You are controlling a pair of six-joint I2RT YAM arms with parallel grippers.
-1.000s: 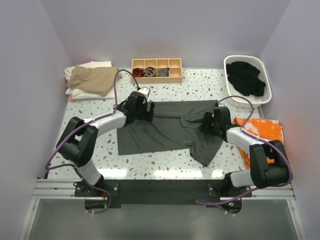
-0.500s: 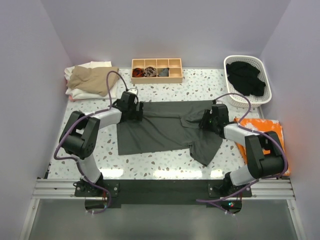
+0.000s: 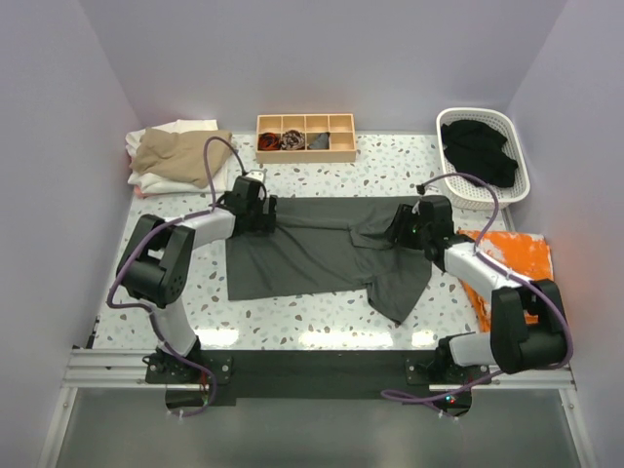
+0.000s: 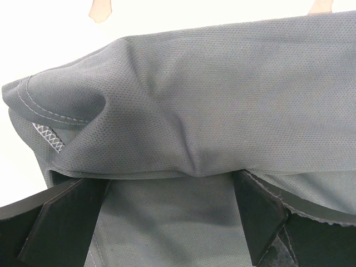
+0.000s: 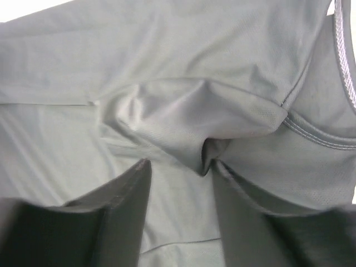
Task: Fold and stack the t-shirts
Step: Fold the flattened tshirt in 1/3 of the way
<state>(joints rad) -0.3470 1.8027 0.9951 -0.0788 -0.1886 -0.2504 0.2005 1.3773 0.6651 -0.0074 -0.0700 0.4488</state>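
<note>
A dark charcoal-grey t-shirt (image 3: pixel 322 249) lies spread across the middle of the table, with one sleeve hanging toward the near right. My left gripper (image 3: pixel 265 213) sits low at the shirt's far left corner. In the left wrist view its jaws stand wide apart (image 4: pixel 172 178) over the cloth (image 4: pixel 222 100), with a folded hem just ahead. My right gripper (image 3: pixel 402 226) is just above the shirt's far right, by the sleeve. In the right wrist view its jaws are apart (image 5: pixel 181 164), and a pucker of cloth (image 5: pixel 167 67) touches the right fingertip.
A tan shirt (image 3: pixel 180 151) lies on folded white ones at the far left. A wooden divided box (image 3: pixel 341 125) with small rolled bundles stands at the back. A white basket (image 3: pixel 515 166) at the far right holds black cloth (image 3: pixel 478 151). Orange cloth (image 3: pixel 512 258) lies at the right edge.
My left gripper has moved left along the shirt's far edge, and that edge now reaches further left. My right gripper has moved slightly back.
</note>
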